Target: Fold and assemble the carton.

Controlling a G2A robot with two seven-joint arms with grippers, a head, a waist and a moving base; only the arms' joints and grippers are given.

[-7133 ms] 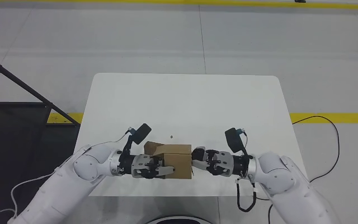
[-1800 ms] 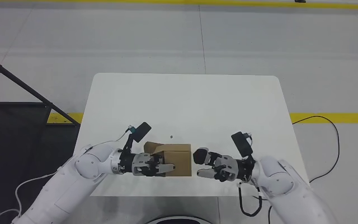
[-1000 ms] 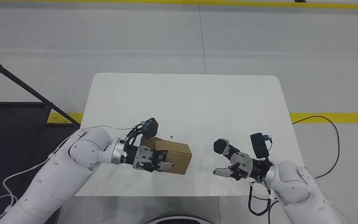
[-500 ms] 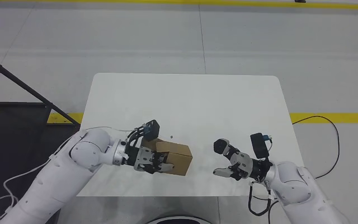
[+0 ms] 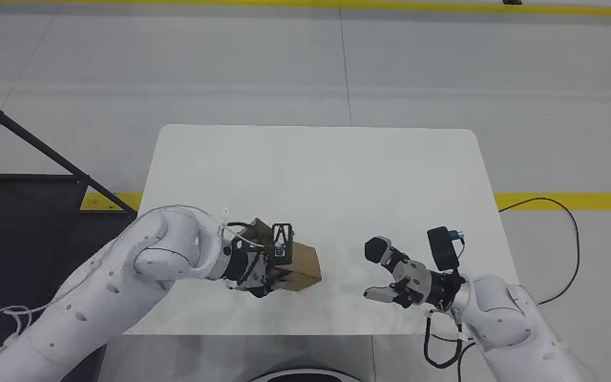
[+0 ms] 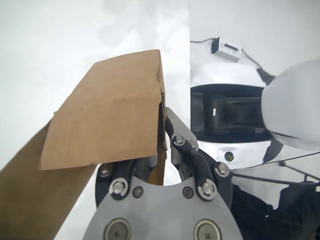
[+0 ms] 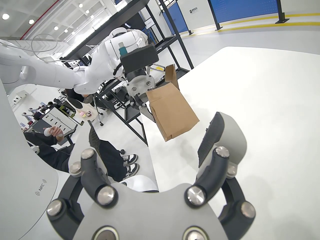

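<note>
The left gripper [image 5: 269, 271], clamped on one wall of the small brown cardboard carton [image 5: 298, 265], has rolled its wrist over. This tips the carton to a slant over the near left part of the white table [image 5: 382, 172]. The right gripper [image 5: 377, 272] has let go and drawn back to the right, its jaws wide apart and empty. The carton is probably being turned so that its unfolded flaps can be reached.

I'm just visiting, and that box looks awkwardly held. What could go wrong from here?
The left tool grips the tilted carton by one wall only, so it may slip or crease. One flap stands loose, and the open right tool, apart from the carton, could knock it askew on approach.
</note>
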